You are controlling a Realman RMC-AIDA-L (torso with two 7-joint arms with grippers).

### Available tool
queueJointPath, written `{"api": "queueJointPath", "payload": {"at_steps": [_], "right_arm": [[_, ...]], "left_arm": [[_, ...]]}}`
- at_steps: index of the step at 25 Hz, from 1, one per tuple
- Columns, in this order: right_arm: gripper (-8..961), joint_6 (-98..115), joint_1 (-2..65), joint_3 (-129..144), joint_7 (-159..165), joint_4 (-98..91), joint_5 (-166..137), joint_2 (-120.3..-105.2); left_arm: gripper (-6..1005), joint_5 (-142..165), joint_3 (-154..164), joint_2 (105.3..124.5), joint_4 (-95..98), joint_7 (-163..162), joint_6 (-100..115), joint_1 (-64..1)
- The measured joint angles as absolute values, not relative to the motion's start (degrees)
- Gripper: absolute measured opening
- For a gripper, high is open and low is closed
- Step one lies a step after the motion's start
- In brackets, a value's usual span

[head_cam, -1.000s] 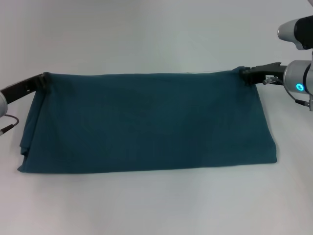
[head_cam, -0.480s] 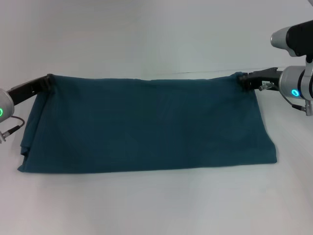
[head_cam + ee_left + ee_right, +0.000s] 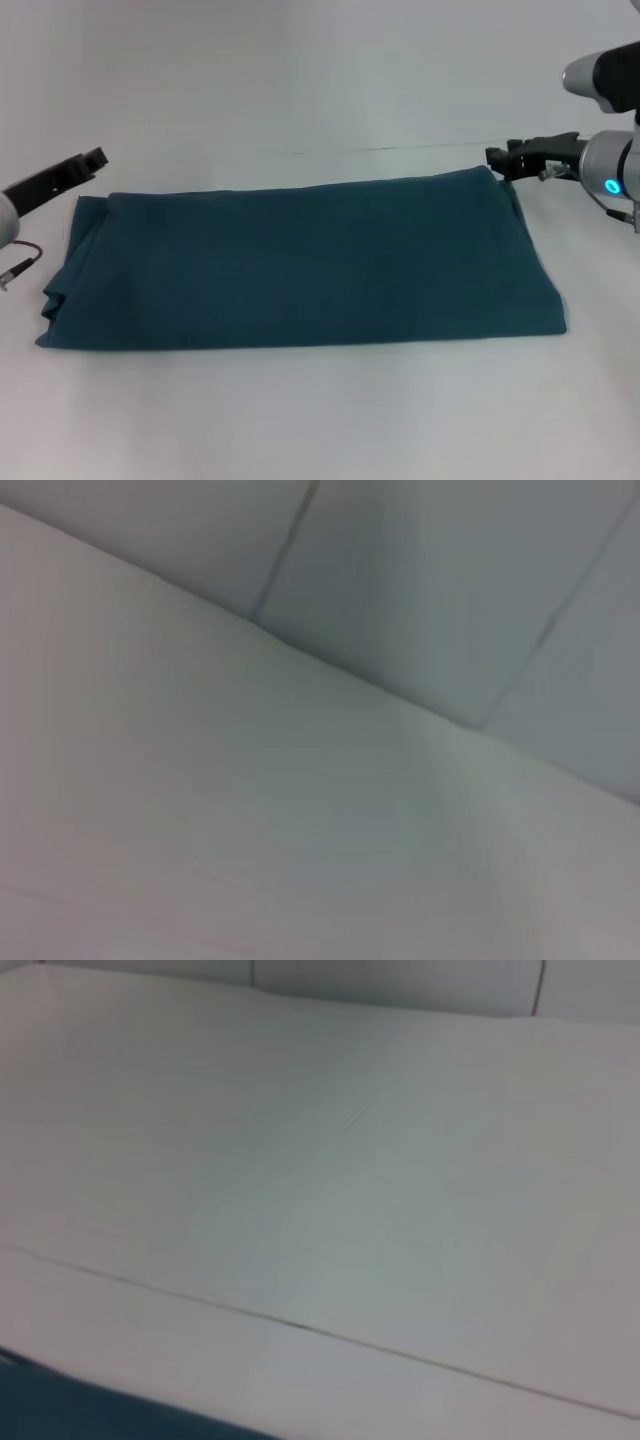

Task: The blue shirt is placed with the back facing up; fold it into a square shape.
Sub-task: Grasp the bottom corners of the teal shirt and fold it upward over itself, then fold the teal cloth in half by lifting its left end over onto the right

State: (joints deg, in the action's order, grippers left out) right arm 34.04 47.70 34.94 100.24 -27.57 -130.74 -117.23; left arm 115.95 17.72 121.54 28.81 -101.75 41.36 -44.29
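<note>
left pincer and right pincer hover apart at either side, holding nothing.

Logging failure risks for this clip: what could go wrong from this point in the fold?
The right gripper sits right at the blue shirt's far right corner and might snag it when moving. The shirt's left end looks bunched and uneven, so further folds may come out skewed. The left gripper is clear.

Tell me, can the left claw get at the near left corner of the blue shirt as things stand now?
Probably yes. The left claw hangs just beyond the blue shirt's far left corner, apart from the cloth, and nothing lies between it and the near corner. The right claw is far off at the opposite end.
</note>
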Motion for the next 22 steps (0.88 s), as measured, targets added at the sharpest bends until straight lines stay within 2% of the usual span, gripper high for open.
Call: {"api": "queueJointPath", "payload": {"at_steps": [5, 11, 15, 19, 22], "right_arm": [[328, 34.8, 47.2, 34.9, 101.6, -28.7, -130.2, -116.91], [583, 42.8, 45.1, 34.9, 106.0, -31.7, -127.5, -115.98], [657, 49.3, 42.7, 34.9, 110.6, -34.4, -126.5, -115.2], [730, 55.8, 40.8, 34.9, 115.6, -35.7, -126.5, -114.1], [727, 60.5, 39.6, 34.8, 119.0, -36.2, -126.5, -113.07]], "left_arm": [[289, 113.7, 17.8, 120.97, 29.3, -101.8, 41.5, -42.6], [601, 114.1, 18.1, 120.32, 30.8, -104.3, 46.8, -39.1], [765, 114.2, 18.4, 120.25, 33.3, -105.9, 54.2, -36.4], [791, 114.3, 21.9, 120.22, 36.2, -108.1, 58.9, -33.1], [811, 114.6, 24.1, 120.24, 37.2, -108.8, 60.8, -31.4]]}}
